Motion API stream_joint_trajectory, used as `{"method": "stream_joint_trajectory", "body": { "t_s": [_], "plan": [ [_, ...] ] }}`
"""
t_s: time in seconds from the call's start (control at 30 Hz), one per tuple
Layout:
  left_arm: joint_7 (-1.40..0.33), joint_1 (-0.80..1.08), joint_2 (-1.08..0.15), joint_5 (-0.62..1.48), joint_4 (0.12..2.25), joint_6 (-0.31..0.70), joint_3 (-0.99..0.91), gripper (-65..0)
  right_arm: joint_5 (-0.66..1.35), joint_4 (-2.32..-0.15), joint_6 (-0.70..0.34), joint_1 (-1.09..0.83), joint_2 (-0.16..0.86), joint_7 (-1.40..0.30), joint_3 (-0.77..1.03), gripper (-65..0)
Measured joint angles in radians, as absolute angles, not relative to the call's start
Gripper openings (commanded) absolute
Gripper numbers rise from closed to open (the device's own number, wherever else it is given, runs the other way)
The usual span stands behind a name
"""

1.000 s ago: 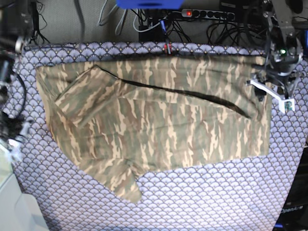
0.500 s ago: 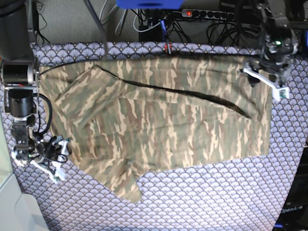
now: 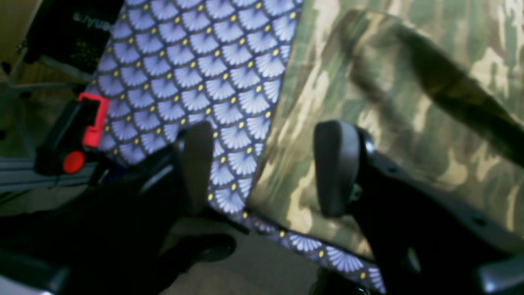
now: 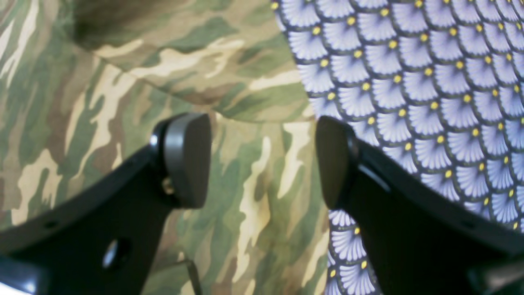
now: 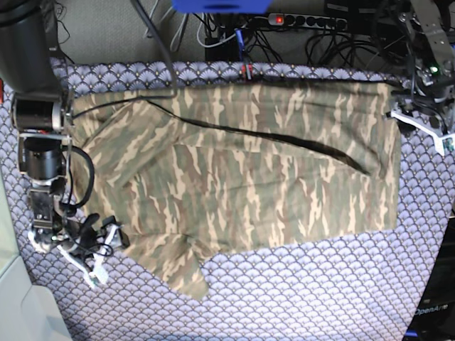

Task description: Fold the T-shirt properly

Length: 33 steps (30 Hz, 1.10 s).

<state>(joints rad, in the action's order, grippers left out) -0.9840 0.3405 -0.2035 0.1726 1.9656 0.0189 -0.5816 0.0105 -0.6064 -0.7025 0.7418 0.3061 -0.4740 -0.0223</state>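
Base view: power strip (image 5: 302, 21) and cables (image 5: 334, 46) behind T-shirt (image 5: 242, 177).

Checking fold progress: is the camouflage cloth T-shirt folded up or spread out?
Mostly spread. The camouflage cloth T-shirt lies across the purple scallop-patterned tablecloth, with one layer turned over along a dark diagonal edge.

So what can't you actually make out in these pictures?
- T-shirt, base view: the layers under the top fold are hidden by the cloth itself.
- Left wrist view: blurred; the left end effector is above the cloth, not touching it.
- Right wrist view: the right end effector has open jaws over the shirt's edge; contact is unclear, and the fingers hide the cloth behind them.
- Table cloth: cut off by the base view's edges.
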Motion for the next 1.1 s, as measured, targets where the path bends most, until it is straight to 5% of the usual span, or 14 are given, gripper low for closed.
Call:
{"method": "stream_joint_trajectory", "body": {
  "t_s": [0.33,0.73,1.1],
  "plan": [
    [-0.985,0.306,-0.21,0.173,1.966,0.019,-0.581,-26.6,0.004,-0.419,-0.699,0.768,0.349,-0.301,0.027,-24.2],
    [-0.987,0.252,-0.202,0.175,1.966,0.019,-0.579,-26.6,0.005,-0.364,-0.497,0.761,0.33,-0.175,0.025,-24.2],
    [-0.985,0.252,-0.186,0.176,1.966,0.019,-0.579,-26.6,0.009,-0.362,-0.492,0.69,0.299,-0.12,0.025,-24.1]
  ]
}}
